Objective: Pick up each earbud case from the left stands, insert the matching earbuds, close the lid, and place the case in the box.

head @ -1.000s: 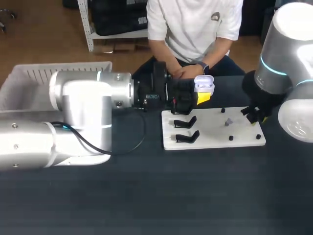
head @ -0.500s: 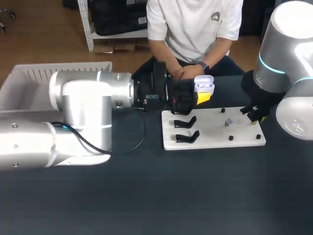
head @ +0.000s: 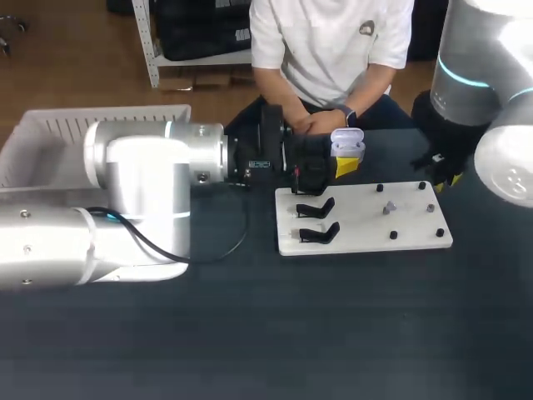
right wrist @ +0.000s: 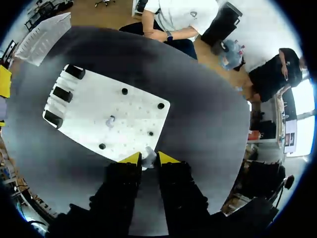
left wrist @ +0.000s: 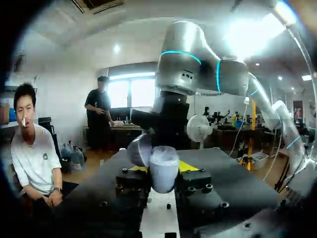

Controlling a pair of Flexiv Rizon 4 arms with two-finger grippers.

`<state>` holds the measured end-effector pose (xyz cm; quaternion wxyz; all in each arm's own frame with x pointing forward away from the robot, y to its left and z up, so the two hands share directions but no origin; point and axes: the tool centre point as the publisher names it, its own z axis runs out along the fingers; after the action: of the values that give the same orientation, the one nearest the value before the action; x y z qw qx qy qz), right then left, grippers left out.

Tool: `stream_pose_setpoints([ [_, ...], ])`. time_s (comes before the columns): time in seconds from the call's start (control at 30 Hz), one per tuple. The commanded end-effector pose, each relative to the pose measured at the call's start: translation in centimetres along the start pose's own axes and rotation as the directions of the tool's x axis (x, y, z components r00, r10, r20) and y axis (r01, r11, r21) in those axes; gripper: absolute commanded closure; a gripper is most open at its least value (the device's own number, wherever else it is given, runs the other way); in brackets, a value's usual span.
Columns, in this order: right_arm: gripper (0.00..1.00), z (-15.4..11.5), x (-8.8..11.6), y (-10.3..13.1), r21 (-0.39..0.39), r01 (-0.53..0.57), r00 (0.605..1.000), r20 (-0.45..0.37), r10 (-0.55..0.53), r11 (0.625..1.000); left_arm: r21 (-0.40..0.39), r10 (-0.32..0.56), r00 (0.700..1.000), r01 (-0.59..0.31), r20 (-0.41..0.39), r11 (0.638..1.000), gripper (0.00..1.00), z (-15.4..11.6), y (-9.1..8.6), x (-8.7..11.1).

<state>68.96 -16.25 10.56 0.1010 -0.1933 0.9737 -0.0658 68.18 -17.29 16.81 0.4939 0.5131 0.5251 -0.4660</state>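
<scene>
Left arm (head: 141,179) blocks left of table (head: 333,333) — stands (head: 316,232), pegs (head: 393,235) stud board (head: 358,225), gap between

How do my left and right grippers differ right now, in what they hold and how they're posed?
The left gripper grips the open earbud case; the right gripper pinches one small earbud. The left gripper lies level, beyond the far edge of the white board; the right gripper points down near the board's far-right corner. Both are shut on their load.

Dark table (head: 333,333); white board (head: 358,218) on it; white box (head: 50,137) at far left
</scene>
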Motion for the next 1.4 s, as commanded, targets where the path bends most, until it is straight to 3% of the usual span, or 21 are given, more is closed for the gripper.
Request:
stream_pose_setpoints([
  [0.03,1.00,-5.3,1.9,1.4,0.029,-0.015,1.000,0.011,0.015,0.999,-0.005,0.004,1.000,-0.004,0.007,1.000,1.00,0.1,-0.1,0.2],
  [0.37,1.00,-11.6,4.1,3.9,0.062,-0.079,0.997,0.004,0.079,0.995,-0.005,0.004,1.000,-0.004,0.007,1.000,1.00,0.1,-0.1,0.2],
  [0.8,1.00,-11.6,4.1,3.9,0.062,-0.079,0.997,0.004,0.079,0.995,-0.005,0.004,1.000,-0.004,0.007,1.000,1.00,0.1,-0.1,0.2],
  [0.83,1.00,-11.5,3.6,4.0,0.052,-0.169,0.986,0.017,0.168,0.984,-0.005,0.004,1.000,-0.004,0.007,1.000,1.00,0.1,-0.1,0.2],
  [0.9,1.00,-12.1,2.8,4.2,0.054,-0.410,0.912,-0.010,0.411,0.910,-0.005,0.004,1.000,-0.004,0.007,1.000,1.00,0.1,-0.1,0.2],
  [0.93,1.00,-12.4,2.7,4.3,-0.006,-0.519,0.854,-0.019,0.519,0.855,-0.005,0.004,1.000,-0.004,0.007,1.000,1.00,0.1,-0.1,0.2],
  [0.97,1.00,-12.7,2.5,4.6,0.049,-0.589,0.806,-0.043,0.591,0.807,-0.005,0.004,1.000,-0.004,0.007,1.000,1.00,0.1,-0.1,0.2],
  [1.0,1.00,-12.9,2.4,5.0,0.069,-0.615,0.785,-0.037,0.618,0.785,-0.005,0.004,1.000,-0.004,0.007,1.000,1.00,0.1,-0.1,0.2],
  [1.03,1.00,-13.4,2.2,5.6,0.055,-0.675,0.735,-0.043,0.677,0.736,-0.005,0.004,1.000,-0.004,0.007,1.000,1.00,0.1,-0.1,0.2],
  [1.1,1.00,-13.8,2.0,6.4,0.076,-0.736,0.670,-0.057,0.740,0.672,-0.005,0.004,1.000,-0.004,0.007,1.000,1.00,0.1,-0.1,0.2],
  [1.27,1.00,-14.3,1.8,7.7,0.102,-0.814,0.567,-0.078,0.820,0.572,-0.005,0.004,1.000,-0.004,0.007,1.000,1.00,0.1,-0.1,0.2],
  [1.4,1.00,-14.5,1.7,8.1,0.090,-0.837,0.533,-0.096,0.841,0.540,-0.005,0.004,1.000,-0.004,0.007,1.000,1.00,0.1,-0.1,0.2],
])
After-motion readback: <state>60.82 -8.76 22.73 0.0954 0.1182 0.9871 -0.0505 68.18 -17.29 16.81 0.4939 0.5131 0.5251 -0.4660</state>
